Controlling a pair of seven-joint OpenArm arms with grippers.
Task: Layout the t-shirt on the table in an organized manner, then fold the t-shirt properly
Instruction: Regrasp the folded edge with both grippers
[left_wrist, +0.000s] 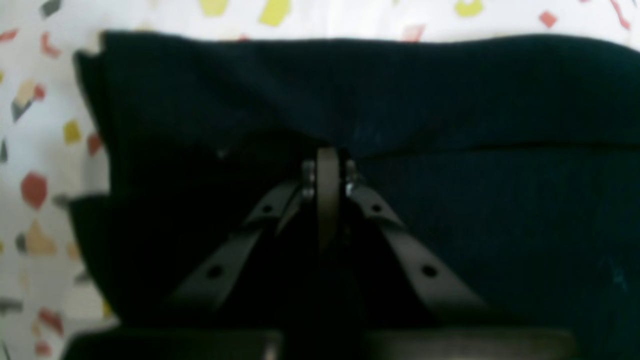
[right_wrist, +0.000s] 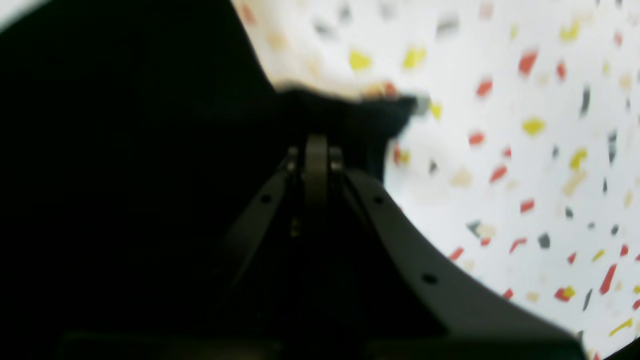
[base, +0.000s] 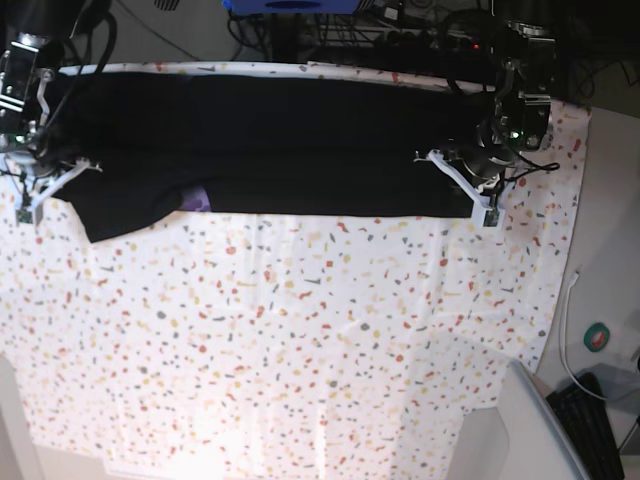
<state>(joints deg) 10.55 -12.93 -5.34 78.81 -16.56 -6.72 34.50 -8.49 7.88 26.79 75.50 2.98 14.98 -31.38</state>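
The black t-shirt (base: 280, 140) lies stretched in a wide band across the far part of the table (base: 300, 340), with a bit of purple print (base: 197, 200) showing at its near edge. My left gripper (base: 480, 195) sits at the shirt's right end. In its wrist view the fingers (left_wrist: 327, 160) are shut on a fold of the t-shirt (left_wrist: 450, 90). My right gripper (base: 35, 190) is at the left end. There the fingers (right_wrist: 316, 147) are shut with black t-shirt (right_wrist: 125, 150) bunched around their tips and a corner sticking out past them.
Cables and dark equipment (base: 400, 30) line the table's far edge. The tablecloth's right edge (base: 570, 230) drops off toward the floor, where a tape roll (base: 600, 338) and a keyboard (base: 590, 420) lie. The flecked surface in front of the shirt is flat.
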